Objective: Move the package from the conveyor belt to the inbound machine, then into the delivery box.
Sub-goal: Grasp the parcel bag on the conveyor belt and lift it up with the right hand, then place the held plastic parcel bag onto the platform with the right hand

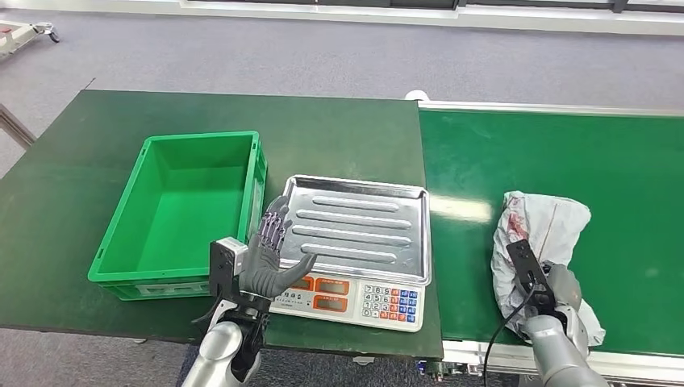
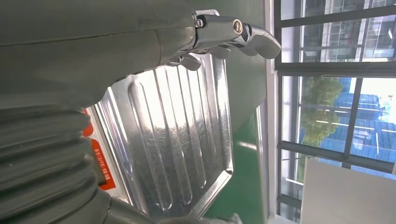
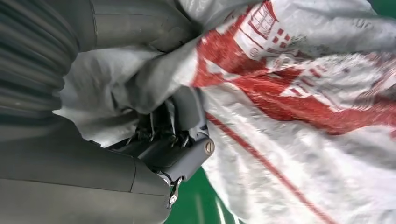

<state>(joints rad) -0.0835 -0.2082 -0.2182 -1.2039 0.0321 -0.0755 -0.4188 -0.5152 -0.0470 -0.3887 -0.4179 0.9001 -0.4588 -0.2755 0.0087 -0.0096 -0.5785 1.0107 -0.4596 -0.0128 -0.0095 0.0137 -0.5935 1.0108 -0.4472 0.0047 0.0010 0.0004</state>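
A crumpled white package point(image 1: 542, 234) with red print lies on the green conveyor belt point(image 1: 613, 169) at the right. My right hand point(image 1: 558, 289) grips the package's near end; in the right wrist view its fingers point(image 3: 180, 140) are closed into the white and red wrapping point(image 3: 303, 116). My left hand point(image 1: 273, 256) hovers open, fingers spread, over the near left corner of the scale's steel tray point(image 1: 359, 226). The left wrist view has those fingers point(image 2: 233, 35) above the ribbed tray point(image 2: 173, 140). The green delivery box point(image 1: 184, 211) stands to the left of the scale.
The scale's keypad and red displays point(image 1: 363, 298) face the table's near edge. The dark green table point(image 1: 97, 161) holds the box and the scale. The belt's metal frame point(image 1: 484, 355) runs along the front. Grey floor lies beyond.
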